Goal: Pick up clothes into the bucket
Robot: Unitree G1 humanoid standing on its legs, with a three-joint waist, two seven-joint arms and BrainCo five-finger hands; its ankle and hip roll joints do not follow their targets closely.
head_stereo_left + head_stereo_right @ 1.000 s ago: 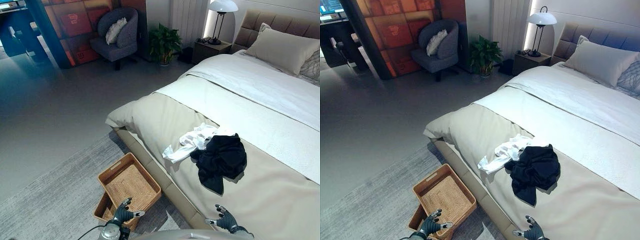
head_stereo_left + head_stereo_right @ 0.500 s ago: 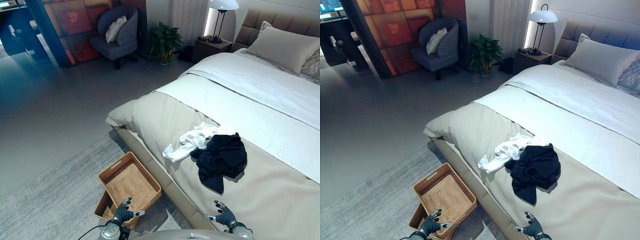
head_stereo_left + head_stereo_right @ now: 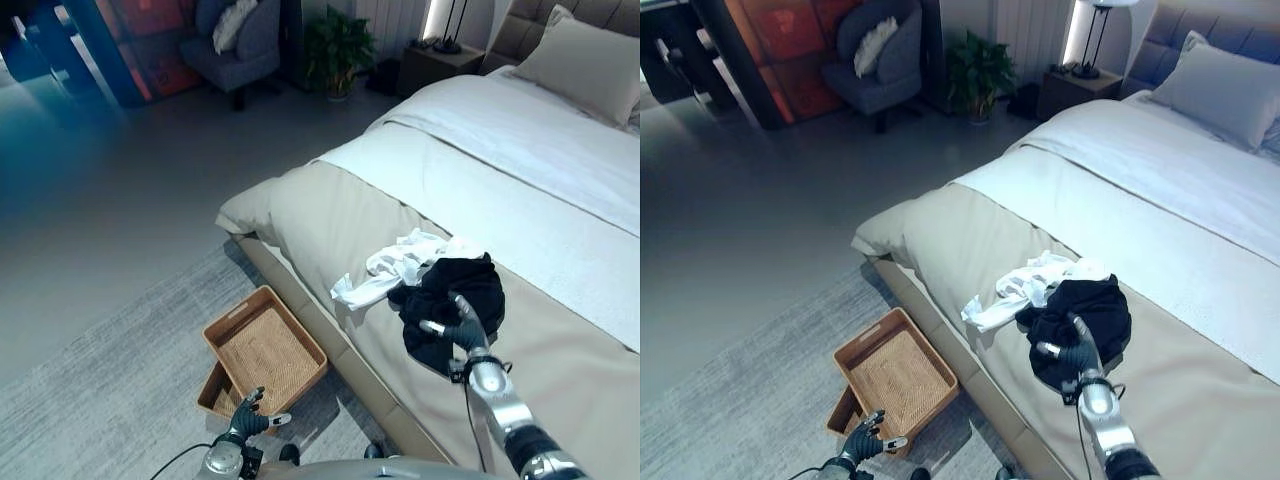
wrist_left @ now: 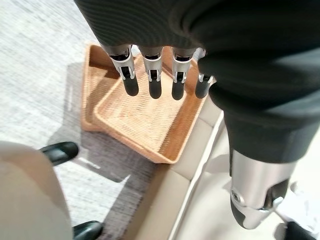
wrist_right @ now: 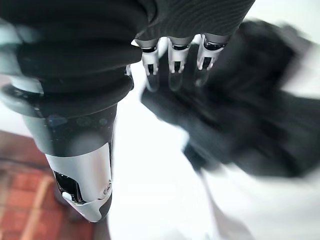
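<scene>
The wide bed (image 3: pixel 330 215) with its beige cover and white sheet runs along my right. On the grey woven rug (image 3: pixel 110 370) beside its foot stand two rectangular wicker baskets (image 3: pixel 265 345), the upper stacked askew on the lower one, whose inside is mostly hidden; nothing lies in the upper one. The clothes are on the bed near its edge: a crumpled black garment (image 3: pixel 450 300) touching a crumpled white garment (image 3: pixel 395 268). My right robot hand (image 3: pixel 463 328) is stretched out over the near side of the black garment, fingers straight, grasping nothing; contact is hard to make out. My left robot hand (image 3: pixel 248 418) hangs low by the baskets, fingers relaxed and spread.
</scene>
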